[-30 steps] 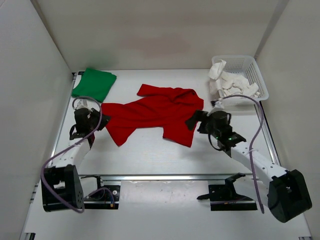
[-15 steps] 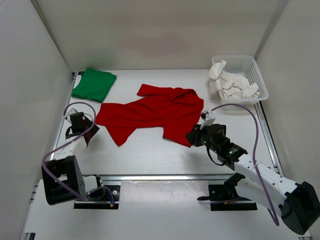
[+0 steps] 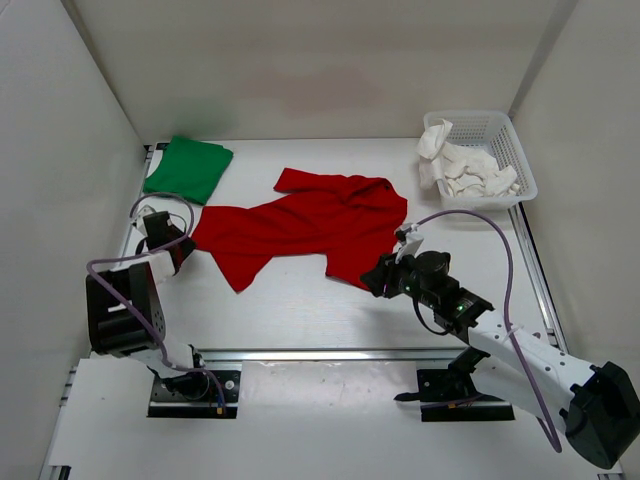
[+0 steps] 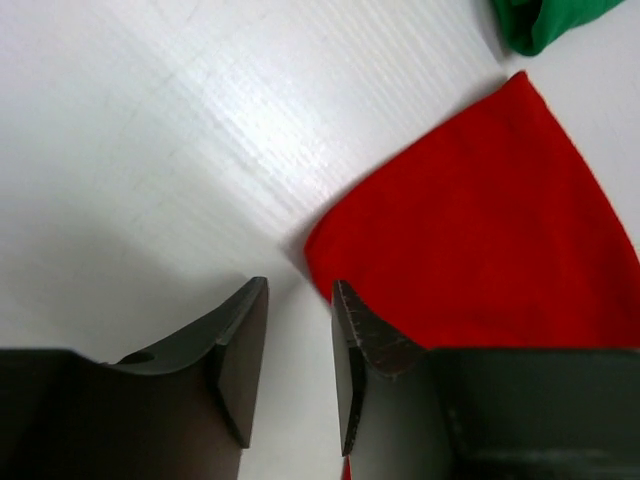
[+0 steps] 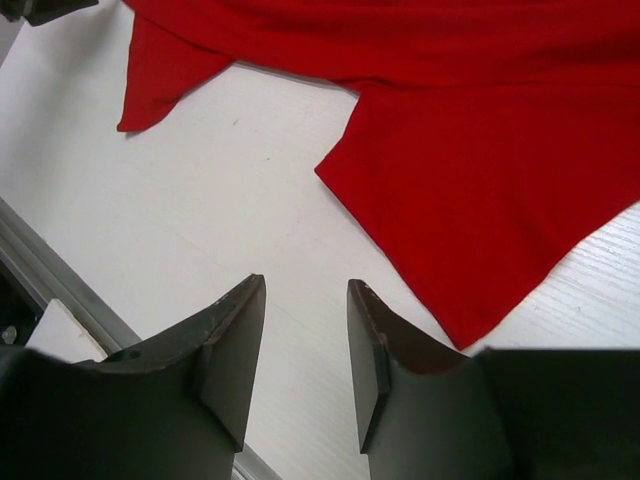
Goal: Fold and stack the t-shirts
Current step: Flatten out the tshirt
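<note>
green shirt (image 4: 545, 20) clipped by left wrist view's top, red shirt (image 5: 480, 150) cropped in both wrist views

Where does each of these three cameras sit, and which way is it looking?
Top external: fixed above and behind, looking down on the table; both arms show, bases nearest.
Left wrist: rides the left arm, looking down past the left gripper at a red shirt corner and green shirt edge.
Right wrist: rides the right arm, looking down past the right gripper at the red shirt's near edge.
Shared: all three see the red shirt.

Parted fingers (image 4: 240, 355) beside red shirt (image 4: 480, 240)
</note>
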Tool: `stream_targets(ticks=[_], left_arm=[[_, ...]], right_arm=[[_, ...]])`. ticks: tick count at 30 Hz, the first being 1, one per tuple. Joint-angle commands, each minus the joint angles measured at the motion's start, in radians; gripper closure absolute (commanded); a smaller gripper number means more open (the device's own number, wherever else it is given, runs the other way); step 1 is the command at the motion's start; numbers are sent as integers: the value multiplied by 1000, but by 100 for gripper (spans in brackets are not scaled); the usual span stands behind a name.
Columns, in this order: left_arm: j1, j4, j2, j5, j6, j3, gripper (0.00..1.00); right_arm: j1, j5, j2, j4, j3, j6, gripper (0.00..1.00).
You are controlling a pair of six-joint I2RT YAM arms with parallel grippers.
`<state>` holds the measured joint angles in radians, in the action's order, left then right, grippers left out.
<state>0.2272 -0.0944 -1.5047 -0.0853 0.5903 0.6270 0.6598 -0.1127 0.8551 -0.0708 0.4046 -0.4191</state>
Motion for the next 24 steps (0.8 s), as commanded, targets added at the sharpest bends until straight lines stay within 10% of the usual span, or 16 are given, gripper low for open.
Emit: stream_targets(ticks=[1, 24], left_arm=[[0, -42, -55, 18, 2, 83, 58], [-6, 197, -184, -31, -3, 264, 64]], right_arm=[[-2, 4, -11, -63, -12, -30, 63], [-97, -21, -126, -32, 11, -56, 60]])
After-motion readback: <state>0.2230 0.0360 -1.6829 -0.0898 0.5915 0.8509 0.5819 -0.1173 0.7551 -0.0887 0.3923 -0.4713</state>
